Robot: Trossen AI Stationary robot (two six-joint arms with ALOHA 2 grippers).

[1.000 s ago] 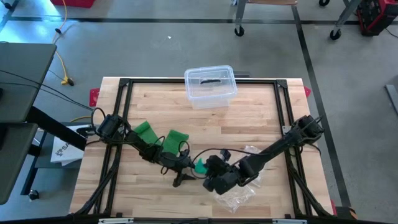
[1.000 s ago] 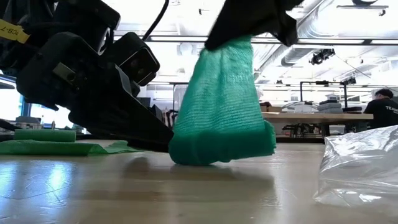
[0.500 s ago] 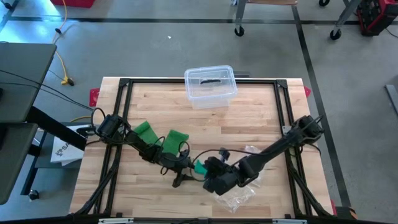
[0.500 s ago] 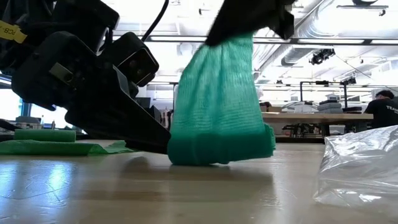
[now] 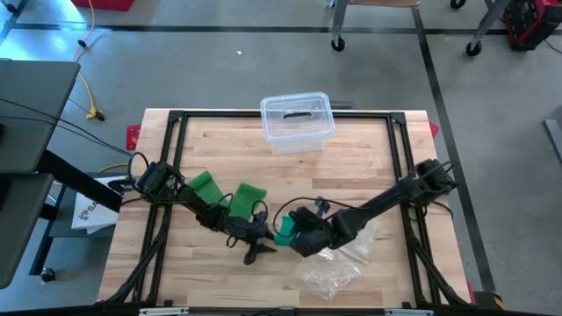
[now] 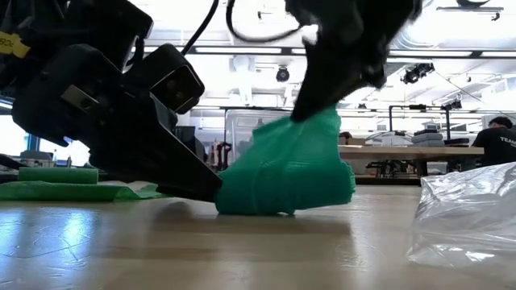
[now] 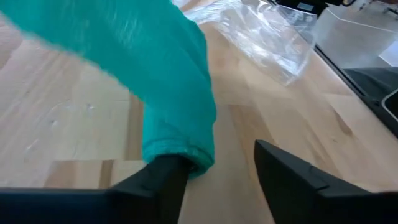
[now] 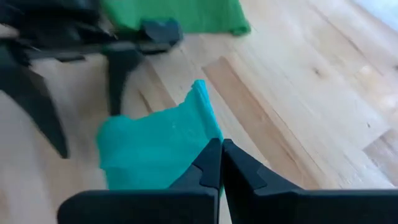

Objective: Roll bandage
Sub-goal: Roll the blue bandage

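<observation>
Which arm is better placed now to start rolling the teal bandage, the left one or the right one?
Probably the left. The left gripper is open at table level with the teal bandage's lower end beside its fingers. The right gripper, shut on the bandage's upper edge, can hold it taut.

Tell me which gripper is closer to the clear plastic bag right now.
Right. The right gripper sits at the clear plastic bag's edge, pinching the teal bandage. The left gripper is farther off, on the bandage's other side.

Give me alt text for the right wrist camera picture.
The right tool is shut on an edge of a teal bandage held up with its lower end at the wooden table. Beyond it are the left tool, open, and a green cloth.
</observation>
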